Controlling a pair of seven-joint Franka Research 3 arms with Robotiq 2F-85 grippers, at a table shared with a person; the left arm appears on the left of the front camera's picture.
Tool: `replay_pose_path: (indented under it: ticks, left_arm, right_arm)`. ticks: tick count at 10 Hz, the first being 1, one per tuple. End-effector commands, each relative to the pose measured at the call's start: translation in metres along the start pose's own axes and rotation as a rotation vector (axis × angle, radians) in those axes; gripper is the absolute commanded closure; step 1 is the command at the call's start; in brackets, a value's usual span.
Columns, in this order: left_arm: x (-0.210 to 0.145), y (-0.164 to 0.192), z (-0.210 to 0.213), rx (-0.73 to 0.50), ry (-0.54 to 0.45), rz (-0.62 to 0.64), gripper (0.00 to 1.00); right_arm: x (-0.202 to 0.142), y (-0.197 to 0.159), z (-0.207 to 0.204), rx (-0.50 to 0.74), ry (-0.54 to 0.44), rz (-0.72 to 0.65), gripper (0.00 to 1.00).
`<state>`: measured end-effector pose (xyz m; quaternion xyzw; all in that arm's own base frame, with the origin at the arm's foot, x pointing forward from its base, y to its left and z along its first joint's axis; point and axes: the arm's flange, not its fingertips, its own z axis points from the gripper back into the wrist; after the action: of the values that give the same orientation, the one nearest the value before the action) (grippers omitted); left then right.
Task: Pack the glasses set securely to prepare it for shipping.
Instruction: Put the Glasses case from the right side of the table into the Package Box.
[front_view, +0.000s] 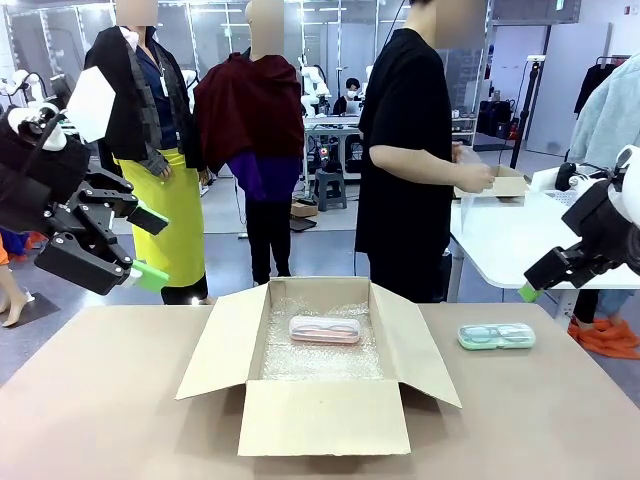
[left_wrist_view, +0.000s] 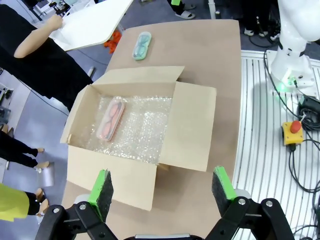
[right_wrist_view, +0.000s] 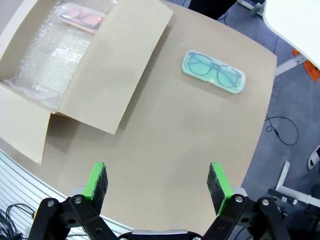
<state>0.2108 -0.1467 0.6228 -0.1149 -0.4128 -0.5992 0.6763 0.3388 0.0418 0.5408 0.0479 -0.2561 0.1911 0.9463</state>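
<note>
two cases make up the set, and we judge the packing half done. the pink case (front_view: 324, 329) lies on the bubble wrap (front_view: 320, 365) inside the open cardboard box (front_view: 325, 417), toward its far wall. the mint case (front_view: 496, 336) sits on the table (front_view: 120, 400), well to the right of the box and clear of its flap. our left gripper (left_wrist_view: 163, 186) hangs high off the box's left, jaws spread wide and empty. our right gripper (right_wrist_view: 157, 181) hovers high at the table's right side, equally wide, holding nothing. next, we reckon, the right arm must descend over the mint case, pinch it across its narrow width, and lay it beside the pink one.
</note>
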Motion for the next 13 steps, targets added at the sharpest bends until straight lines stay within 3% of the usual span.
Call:
replay_pose_path:
  ticks: [1,6,8,9,10,11,12,13]
  left_arm:
    - [-0.001,-0.001,0.002,-0.013,0.004,-0.004,0.00]
    - [-0.001,-0.001,0.002,-0.013,0.004,-0.004,0.00]
    - [-0.001,-0.001,0.002,-0.013,0.004,-0.004,0.00]
    - [-0.001,-0.001,0.002,-0.013,0.004,-0.004,0.00]
    - [-0.001,-0.001,0.002,-0.013,0.004,-0.004,0.00]
    - [-0.001,-0.001,0.002,-0.013,0.004,-0.004,0.00]
    - [-0.001,-0.001,0.002,-0.013,0.004,-0.004,0.00]
    - [-0.001,-0.001,0.002,-0.013,0.004,-0.004,0.00]
  right_arm:
    - [0.001,0.000,-0.001,-0.014,-0.004,-0.005,0.00]
    - [0.000,0.000,0.000,-0.001,0.000,0.001,0.00]
    - [0.009,-0.016,0.007,0.135,0.083,0.501,0.00]
    - [0.016,-0.024,0.011,0.194,0.076,0.739,0.00]
    - [0.033,-0.027,0.011,0.200,0.127,0.929,0.00]
    - [0.038,-0.026,0.008,0.170,0.118,1.207,0.00]
    - [0.039,-0.023,0.001,0.159,0.151,1.383,0.00]
    - [0.039,-0.019,-0.008,0.165,0.206,1.461,0.00]
